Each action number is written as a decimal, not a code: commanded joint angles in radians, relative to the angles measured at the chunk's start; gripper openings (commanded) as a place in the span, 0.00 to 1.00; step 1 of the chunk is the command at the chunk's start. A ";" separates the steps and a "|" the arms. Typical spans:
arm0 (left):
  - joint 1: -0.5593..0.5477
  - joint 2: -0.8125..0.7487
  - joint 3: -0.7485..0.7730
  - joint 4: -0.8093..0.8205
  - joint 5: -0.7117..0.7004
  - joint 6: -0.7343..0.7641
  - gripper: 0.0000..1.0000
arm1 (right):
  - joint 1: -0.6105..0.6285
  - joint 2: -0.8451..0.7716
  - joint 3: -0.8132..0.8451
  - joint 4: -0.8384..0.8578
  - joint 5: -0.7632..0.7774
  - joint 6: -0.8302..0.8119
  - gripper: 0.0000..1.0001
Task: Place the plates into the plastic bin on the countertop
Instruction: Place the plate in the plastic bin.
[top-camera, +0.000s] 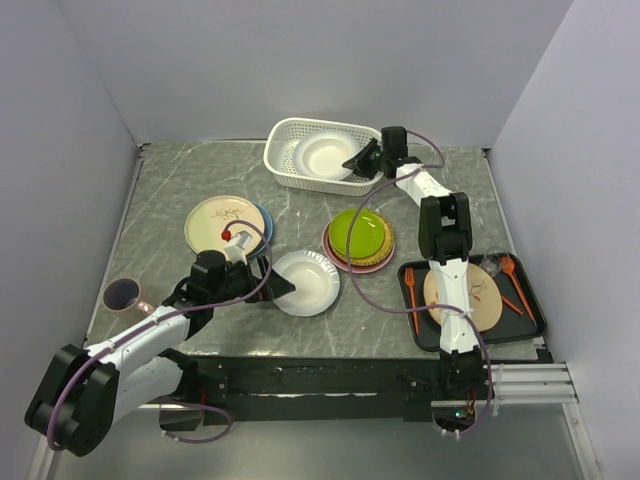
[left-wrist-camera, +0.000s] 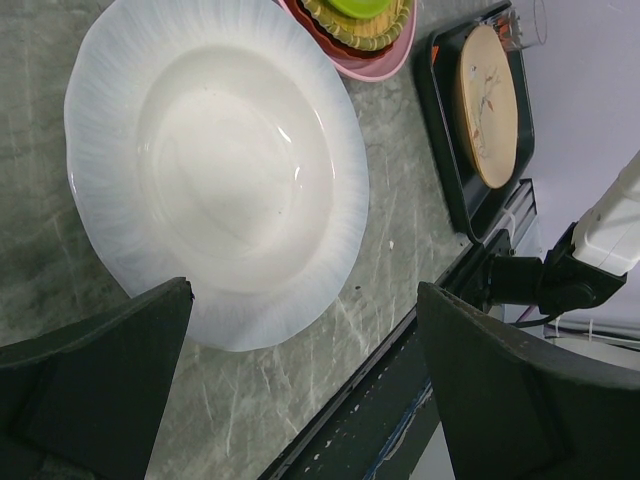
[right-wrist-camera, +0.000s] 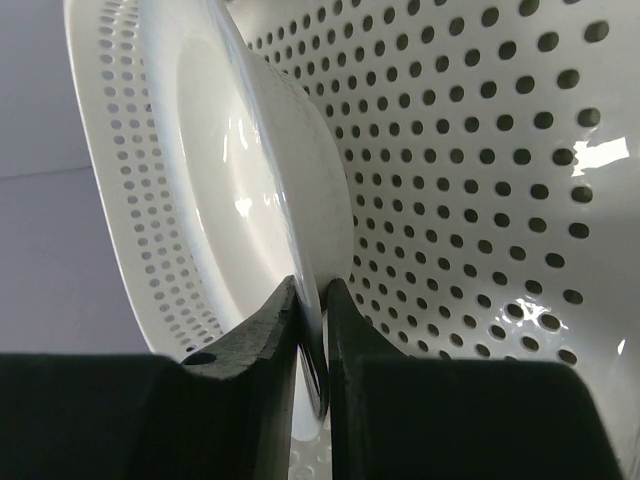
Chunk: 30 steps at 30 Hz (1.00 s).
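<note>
One white plate (top-camera: 325, 155) is inside the plastic bin (top-camera: 285, 132) at the countertop's (top-camera: 170, 190) far edge, but the right gripper (right-wrist-camera: 312, 290) is clamped on its rim, so it isn't released yet. The rest wait: the cream sprig plate (top-camera: 222, 222), the lime green stack (top-camera: 358, 235), and the brown plate (top-camera: 462, 295) on the black tray (top-camera: 530, 320). Near the front edge the left gripper (left-wrist-camera: 305, 300) hangs spread wide. A second white plate (left-wrist-camera: 210, 160) lies on the countertop by the fingertips; I can't tell whether they touch.
</note>
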 joint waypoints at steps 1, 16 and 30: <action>-0.006 -0.016 0.036 0.039 0.013 0.020 0.99 | 0.004 -0.040 0.060 0.124 -0.057 0.000 0.16; -0.006 -0.074 0.038 -0.023 -0.032 0.026 0.99 | 0.006 -0.159 0.023 0.012 0.076 -0.062 0.68; -0.006 -0.135 0.052 -0.191 -0.216 0.009 0.99 | 0.012 -0.348 -0.118 0.060 0.213 -0.094 0.81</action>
